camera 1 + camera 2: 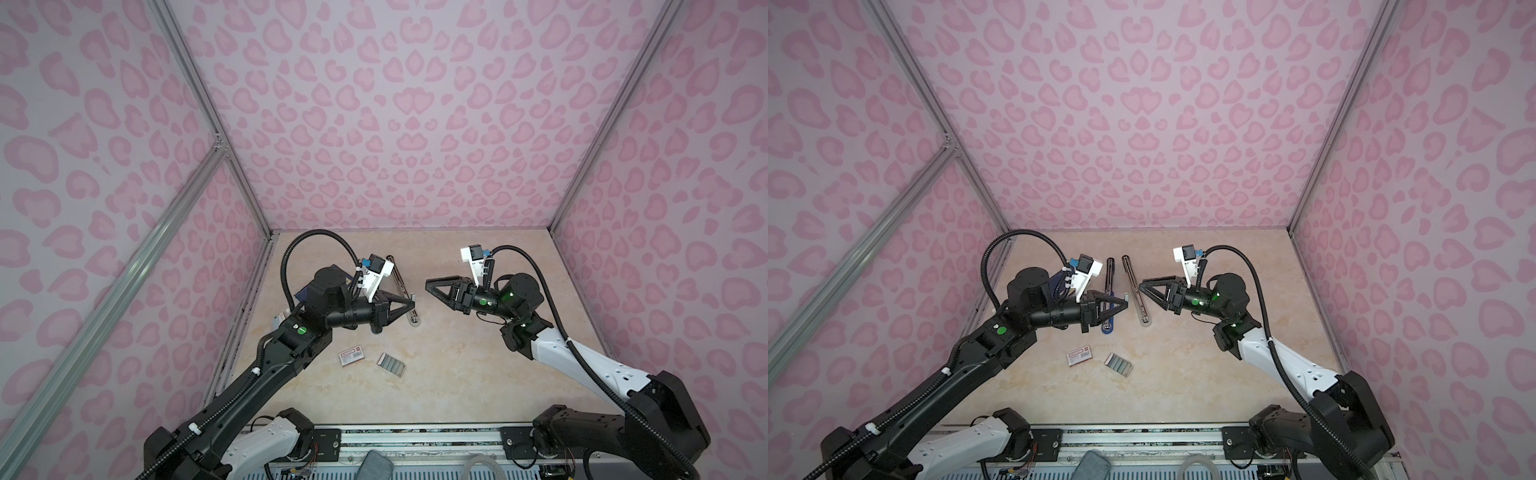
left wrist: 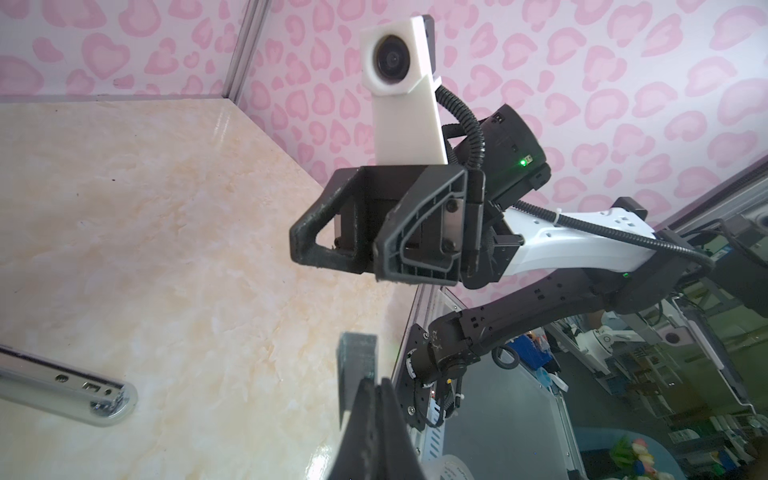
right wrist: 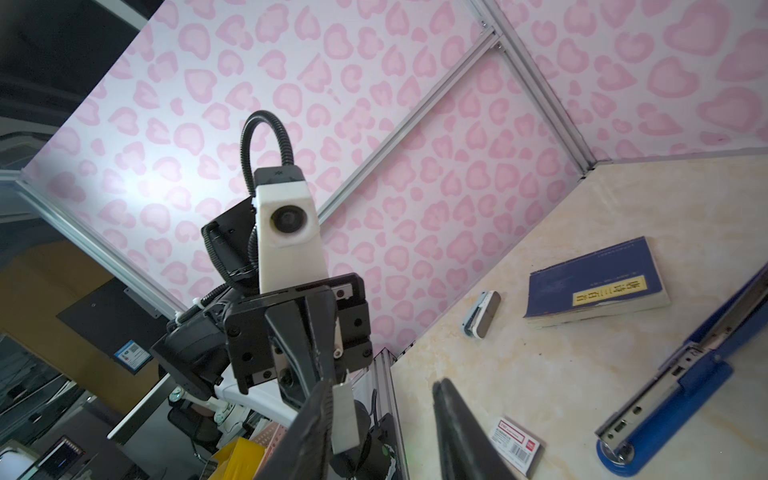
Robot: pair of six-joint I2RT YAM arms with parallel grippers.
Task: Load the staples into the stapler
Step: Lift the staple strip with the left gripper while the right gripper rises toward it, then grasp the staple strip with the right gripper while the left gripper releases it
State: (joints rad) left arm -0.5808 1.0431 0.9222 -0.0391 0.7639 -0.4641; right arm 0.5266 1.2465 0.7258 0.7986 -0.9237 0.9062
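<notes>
pinching a strip of staples [image 2: 357,368] by one end, the left hand [image 1: 410,304] leaves its length free, likely for the opened stapler [image 3: 665,399] lying just below; the right hand [image 2: 336,251] faces it, spread apart and empty

In both top views you see the stapler [image 1: 1133,286] lying opened on the middle of the bench [image 1: 1183,374]. The left end effector [image 1: 1126,297], with a strip of staples [image 2: 357,357] in it, overlaps it from the left; the right end effector [image 1: 1140,285] sits just right. Lower in the frame lie the sleeve [image 1: 1079,356] and, right of it, the tray of staples [image 1: 1119,364]. The booklet [image 3: 594,282] lies left of the stapler.
</notes>
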